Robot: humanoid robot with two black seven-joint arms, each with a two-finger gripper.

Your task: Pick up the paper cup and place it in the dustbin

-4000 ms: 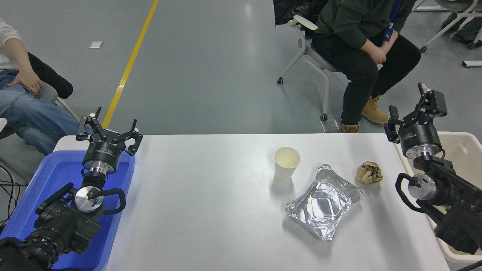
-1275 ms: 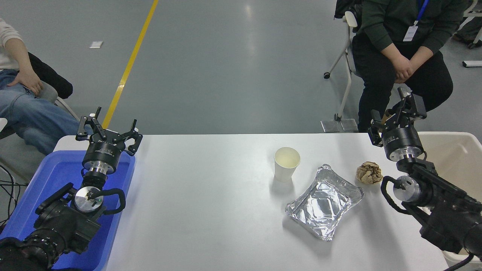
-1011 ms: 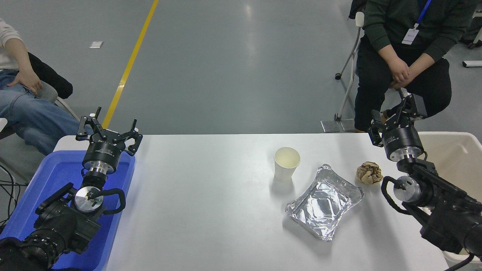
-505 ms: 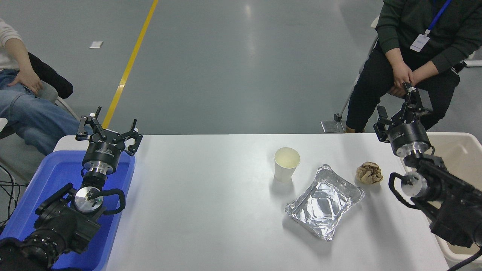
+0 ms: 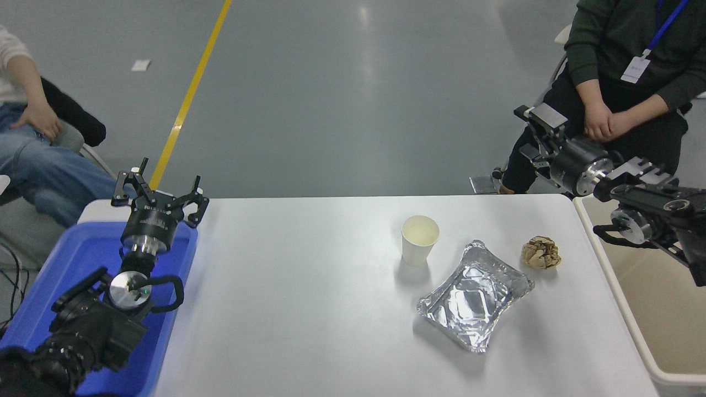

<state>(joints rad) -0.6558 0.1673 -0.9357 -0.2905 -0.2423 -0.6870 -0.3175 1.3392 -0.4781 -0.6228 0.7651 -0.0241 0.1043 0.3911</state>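
The paper cup (image 5: 420, 240) stands upright and empty on the white table (image 5: 309, 309), right of centre. The beige dustbin (image 5: 616, 291) sits off the table's right edge. My right gripper (image 5: 531, 134) is open and empty, raised beyond the table's far right corner. It points left, well above and to the right of the cup. My left gripper (image 5: 158, 184) is open and parked over the blue tray (image 5: 66, 264) at the lower left.
A crinkled foil tray (image 5: 475, 295) lies just right of and nearer than the cup. A crumpled brown paper ball (image 5: 541, 252) lies near the table's right edge. A seated person (image 5: 623, 82) is at the top right, another person (image 5: 33, 143) at the left.
My right arm has moved sideways to beyond the table's far right corner and turned its gripper to point left. The person at the top right rolled further right. The cup has not moved.
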